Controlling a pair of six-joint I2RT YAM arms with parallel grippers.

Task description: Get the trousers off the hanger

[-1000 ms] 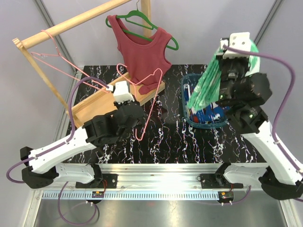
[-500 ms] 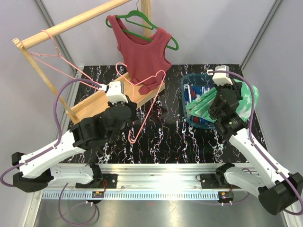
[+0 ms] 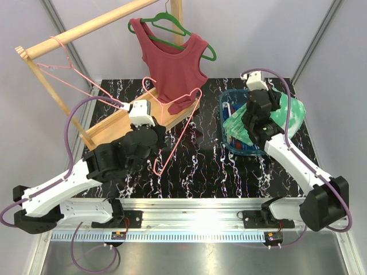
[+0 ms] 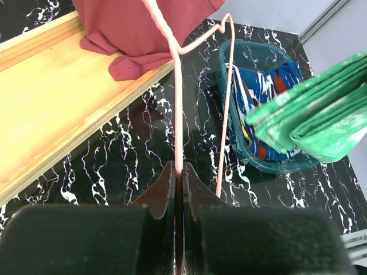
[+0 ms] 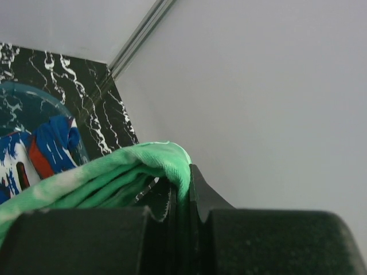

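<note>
From above, green tie-dye trousers (image 3: 287,112) hang over the basket (image 3: 223,123) at the tabletop's right, seemingly the set-down step.

Left wrist: left fingers (image 4: 160,192) clamp the bare pink hanger (image 4: 178,103); blue trousers (image 4: 261,94) lie in the basket.

Right wrist: right fingers (image 5: 200,197) pinch green cloth; next, lower, release.

- The left pincer (image 3: 153,134) reaches over the black marbled tabletop (image 3: 218,172). A pink hanger (image 3: 182,123) slants from it, and the grip itself is hidden under the wrist.
- The right pincer (image 3: 253,117) is sunk in the green-and-white trousers (image 3: 287,112), which spill over the right rim of a teal basket (image 3: 225,102).
- The blue patterned trousers (image 3: 236,110) lie inside the basket.
- A dark red tank top (image 3: 172,63) hangs on a green hanger (image 3: 207,50), its hem reaching the wooden base (image 3: 109,129).
- A second pink hanger (image 3: 57,63) hangs on the wooden rail (image 3: 86,26).
</note>
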